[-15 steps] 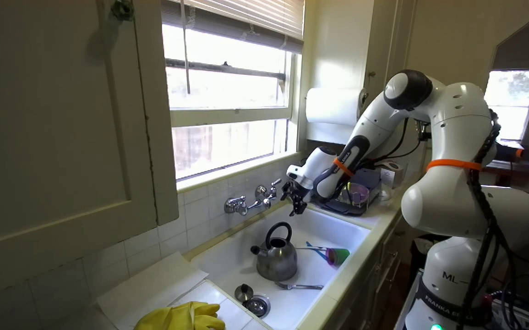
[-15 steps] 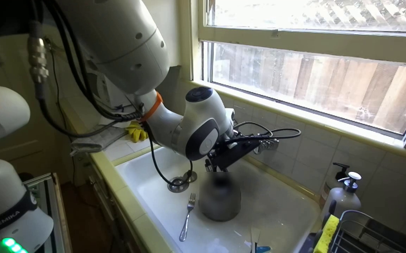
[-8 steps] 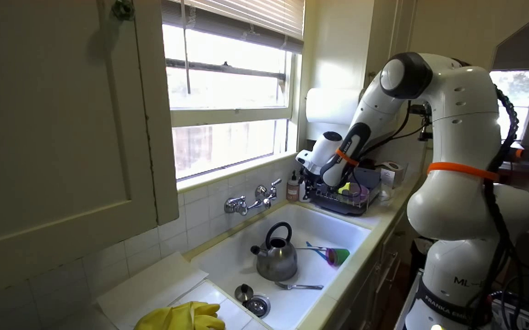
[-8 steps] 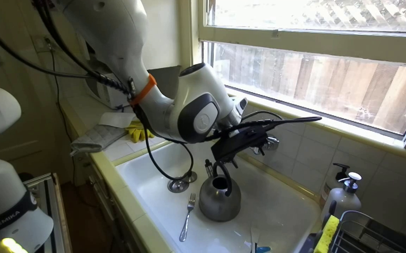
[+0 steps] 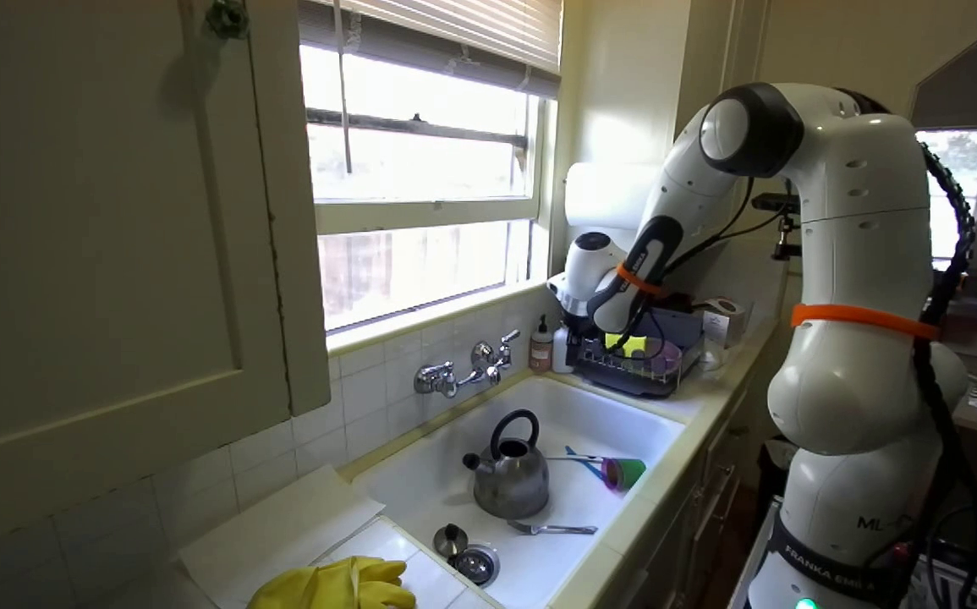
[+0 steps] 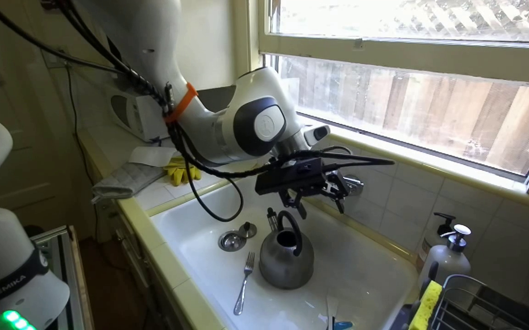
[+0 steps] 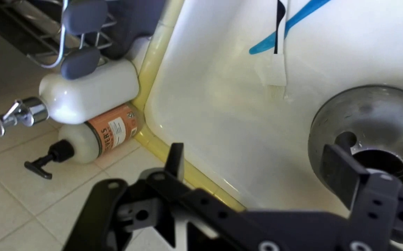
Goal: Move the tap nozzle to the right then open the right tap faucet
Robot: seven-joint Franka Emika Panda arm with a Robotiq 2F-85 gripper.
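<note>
The small chrome mixer tap [image 5: 461, 381] is on the tiled wall above the sink in an exterior view. The right tap faucet [image 5: 506, 348] is its right-hand end, with a small lever pointing up. The tap nozzle is hard to tell apart from the tap body. In an exterior view the tap's right end [image 6: 354, 185] shows just behind my gripper; the rest is hidden. My gripper [image 6: 321, 211] hangs fingers down above the sink, behind the kettle's handle. In the wrist view my gripper [image 7: 253, 153] is open and empty. The tap is out of the wrist view.
A grey kettle [image 6: 286, 263] stands in the sink [image 6: 191, 256], close to the gripper. Two soap bottles [image 7: 93, 92] and a dish rack [image 5: 623, 381] stand at the sink's far end. The window sill [image 6: 411, 156] runs above the tap. A fork [image 5: 551, 529] lies in the sink.
The arm has risen. My gripper has moved up and away from beside the tap, towards the soap bottles in an exterior view. The kettle and tap show no visible change.
</note>
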